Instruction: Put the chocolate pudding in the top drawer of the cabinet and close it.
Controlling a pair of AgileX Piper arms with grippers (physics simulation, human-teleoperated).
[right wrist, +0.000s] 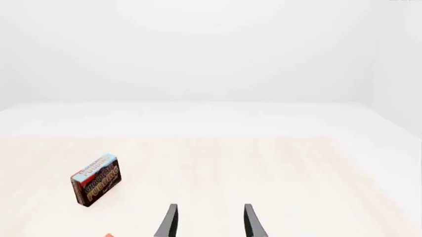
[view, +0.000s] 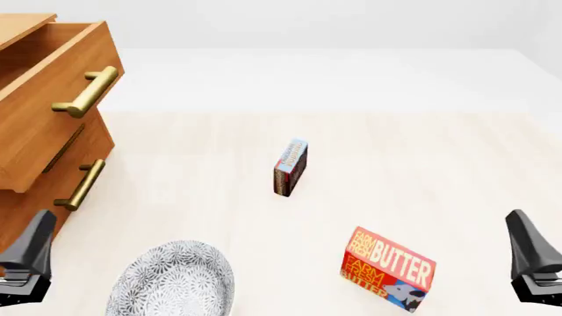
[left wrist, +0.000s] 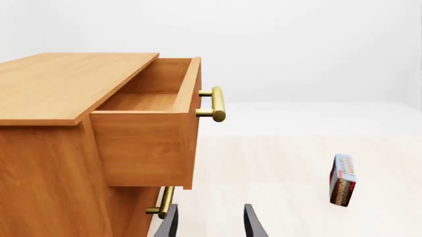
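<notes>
One chocolate pudding (view: pixel 291 166), standing on edge mid-table, well apart from the cabinet (view: pixel 35 171). One butter box (view: pixel 387 268) nearer the arms, one patterned bowl (view: pixel 172 281), holding nothing visible. Two drawers: top drawer (view: pixel 54 92) pulled open, interior bare wood in the left wrist view; lower drawer (view: pixel 62 191) closed. Left gripper (left wrist: pixel 209 222) and right gripper (right wrist: pixel 209 222) both spread apart, gripping nothing. Butter box and bowl clear only in front view; drawer interior only from the left wrist.
</notes>
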